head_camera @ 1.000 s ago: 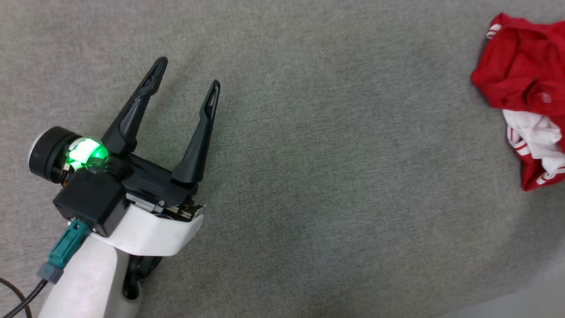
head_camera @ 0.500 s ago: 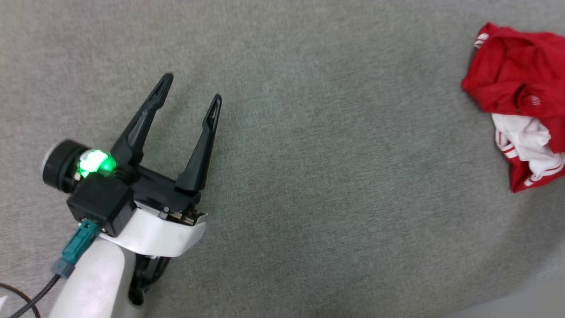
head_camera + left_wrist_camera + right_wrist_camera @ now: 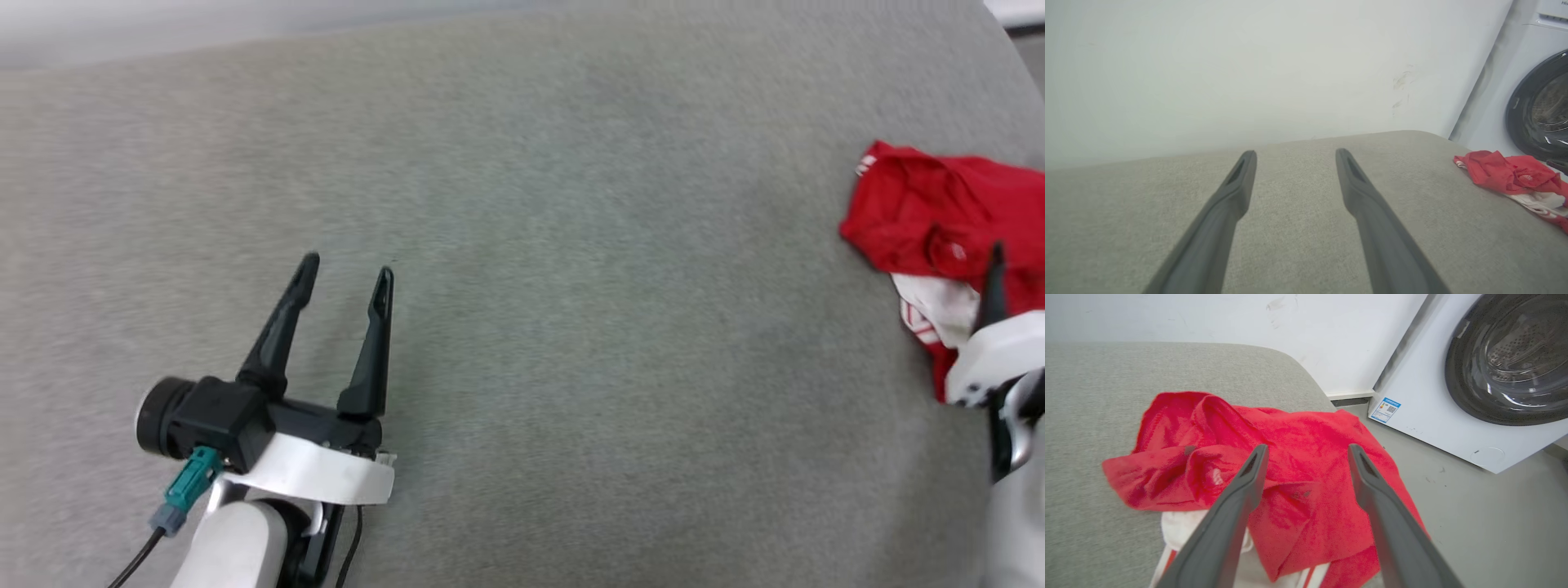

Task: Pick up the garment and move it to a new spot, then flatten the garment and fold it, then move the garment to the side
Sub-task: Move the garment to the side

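Note:
The garment (image 3: 931,224) lies crumpled at the right edge of the grey padded table (image 3: 571,286), red with a white sleeve and striped trim showing. It also shows in the left wrist view as a red heap (image 3: 1511,175) at the far right. My right gripper (image 3: 1306,453) is open, its two fingers spread above the garment (image 3: 1298,449), not touching it as far as I can tell. In the head view one right finger (image 3: 993,286) rises in front of the cloth. My left gripper (image 3: 347,273) is open over bare table at the lower left, holding nothing.
A white washing machine (image 3: 1453,416) with a dark round door (image 3: 1511,355) stands on the floor just beyond the table's right end. A white wall (image 3: 1249,61) runs behind the table. The table's far right corner is rounded.
The head camera has tilted, so the whole picture shifted. My right arm has come into the head view beside the garment. The left gripper's fingers stand as wide apart as before.

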